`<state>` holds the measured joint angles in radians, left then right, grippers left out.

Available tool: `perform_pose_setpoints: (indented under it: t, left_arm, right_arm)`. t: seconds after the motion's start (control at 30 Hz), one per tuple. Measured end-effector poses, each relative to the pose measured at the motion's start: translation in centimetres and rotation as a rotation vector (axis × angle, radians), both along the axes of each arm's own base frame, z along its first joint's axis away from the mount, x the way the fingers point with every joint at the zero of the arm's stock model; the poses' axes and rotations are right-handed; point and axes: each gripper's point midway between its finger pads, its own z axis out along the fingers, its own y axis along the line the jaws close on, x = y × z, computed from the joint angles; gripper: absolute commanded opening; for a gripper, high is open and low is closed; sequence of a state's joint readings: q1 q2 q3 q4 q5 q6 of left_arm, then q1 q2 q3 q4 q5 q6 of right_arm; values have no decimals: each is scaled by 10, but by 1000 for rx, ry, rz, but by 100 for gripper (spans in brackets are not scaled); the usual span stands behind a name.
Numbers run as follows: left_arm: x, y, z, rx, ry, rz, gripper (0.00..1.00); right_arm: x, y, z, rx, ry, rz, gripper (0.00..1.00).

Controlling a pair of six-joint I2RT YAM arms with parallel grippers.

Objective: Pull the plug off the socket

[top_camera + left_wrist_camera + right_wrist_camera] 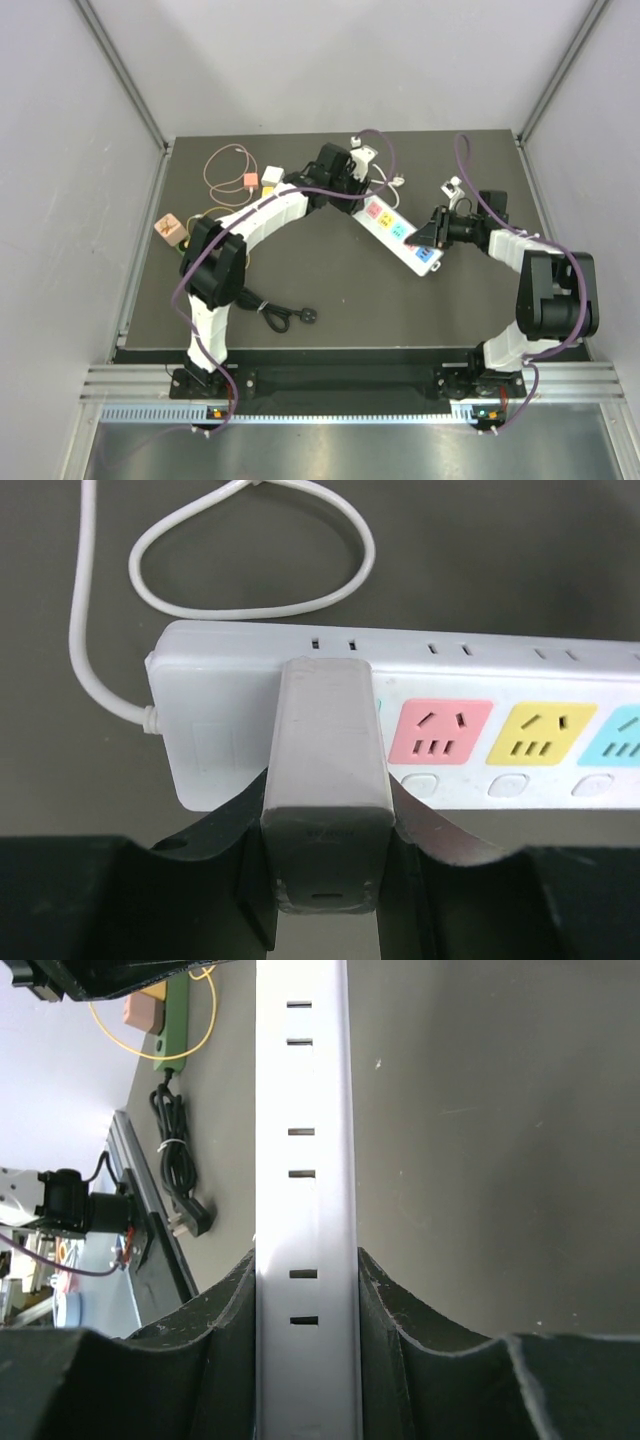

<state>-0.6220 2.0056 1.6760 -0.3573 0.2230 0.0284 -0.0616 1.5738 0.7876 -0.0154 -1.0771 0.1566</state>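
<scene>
A white power strip with pink, yellow and blue sockets is held at an angle above the middle of the dark table. A white block-shaped plug sits against the strip's first socket, near the end where the cord leaves. My left gripper is shut on the plug, one finger on each side of it. My right gripper is shut on the strip's other end, clamping its socket face and underside. From above, the left gripper covers the plug, and the right gripper is at the near end.
The strip's white cord loops on the table behind it. A coiled black cable with a plug lies front left. Small pink and yellow adapters and a tan block sit at back left. A white adapter lies at back left.
</scene>
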Motion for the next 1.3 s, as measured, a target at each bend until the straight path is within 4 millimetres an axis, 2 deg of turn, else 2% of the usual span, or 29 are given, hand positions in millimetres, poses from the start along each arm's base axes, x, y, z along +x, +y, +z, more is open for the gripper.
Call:
perform_pose_setpoints:
  t: [0.23,0.67,0.83,1.13,1.3]
  left_arm:
    - [-1,-3,-1,92,-54,141,0]
    - [-7,1,16,57,6,5,0]
    - [-6,6,20,-20,67,-27,0]
    - [-1,6,16,-5,59,77,0]
    - [-5,3,16,-43,87,40,0]
  right_arm:
    - [2,-2,-3,-20,-13,-7,0]
    - [1,-1,5,-11,-43,6,0]
    - [1,-1,6,-8,-37,5,0]
    - [3,-2,4,-18,-31,-11,0]
    - [3,-2,4,-22,-27,-15,0]
